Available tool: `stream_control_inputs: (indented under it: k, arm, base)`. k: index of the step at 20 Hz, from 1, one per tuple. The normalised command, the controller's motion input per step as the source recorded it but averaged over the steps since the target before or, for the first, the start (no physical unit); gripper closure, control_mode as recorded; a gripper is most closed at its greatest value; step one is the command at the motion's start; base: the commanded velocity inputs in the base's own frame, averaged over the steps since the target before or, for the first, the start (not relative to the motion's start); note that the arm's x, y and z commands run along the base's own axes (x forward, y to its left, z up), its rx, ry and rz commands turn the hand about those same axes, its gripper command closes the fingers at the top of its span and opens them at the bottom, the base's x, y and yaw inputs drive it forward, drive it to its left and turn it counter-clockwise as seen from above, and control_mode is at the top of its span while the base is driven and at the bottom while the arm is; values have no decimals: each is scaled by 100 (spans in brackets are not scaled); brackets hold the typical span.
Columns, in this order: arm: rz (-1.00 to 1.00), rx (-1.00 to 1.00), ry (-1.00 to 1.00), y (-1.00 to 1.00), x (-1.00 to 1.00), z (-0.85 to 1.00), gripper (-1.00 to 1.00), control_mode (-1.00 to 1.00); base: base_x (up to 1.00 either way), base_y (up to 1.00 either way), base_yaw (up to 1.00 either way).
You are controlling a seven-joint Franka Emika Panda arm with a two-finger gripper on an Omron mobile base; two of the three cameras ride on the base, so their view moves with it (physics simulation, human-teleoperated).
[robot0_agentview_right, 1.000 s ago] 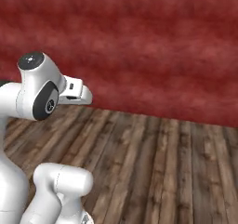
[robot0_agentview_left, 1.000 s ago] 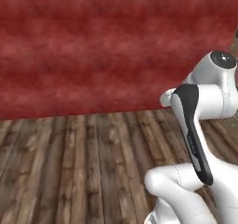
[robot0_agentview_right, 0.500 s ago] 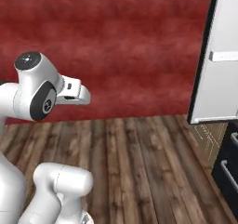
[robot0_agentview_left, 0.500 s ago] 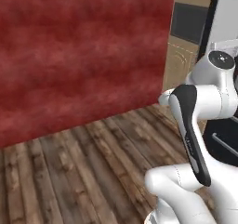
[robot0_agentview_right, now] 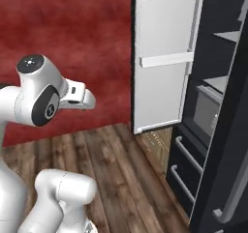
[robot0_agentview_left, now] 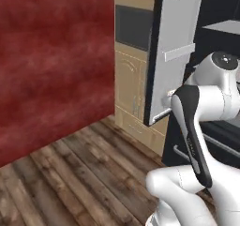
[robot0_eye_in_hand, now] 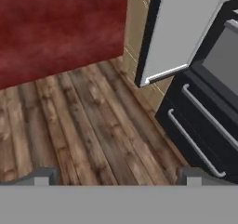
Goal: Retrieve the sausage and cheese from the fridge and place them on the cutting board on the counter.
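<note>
Claw (robot0_eye_in_hand: 116, 174) spread wide, empty, tips low in hand view.
Whole picture swung from red wall (robot0_agentview_left: 51, 65) alone to fridge (robot0_agentview_right: 218, 145) at right of frame, door (robot0_agentview_right: 164, 58) open, drawers (robot0_eye_in_hand: 200, 125) below: base turned, approach under way. Sausage and cheese somewhere inside, too hidden to tell.
</note>
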Motion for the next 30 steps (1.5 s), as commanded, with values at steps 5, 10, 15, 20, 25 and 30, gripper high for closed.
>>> stream_control_inputs:
  k: [5,10,15,20,25,30]
  arm:
    - [0,0,0,0,0,0,-100,100]
    - [0,0,0,0,0,0,-100,100]
    - [0,0,0,0,0,0,-100,100]
    - [0,0,0,0,0,0,-100,100]
    - [0,0,0,0,0,0,-100,100]
    - [0,0,0,0,0,0,-100,100]
  base:
    - [71,-49,-34]
    - [4,19,-32]
    - [31,43,-45]
    - [94,42,-35]
    - [24,14,-41]
    - [0,-30,-56]
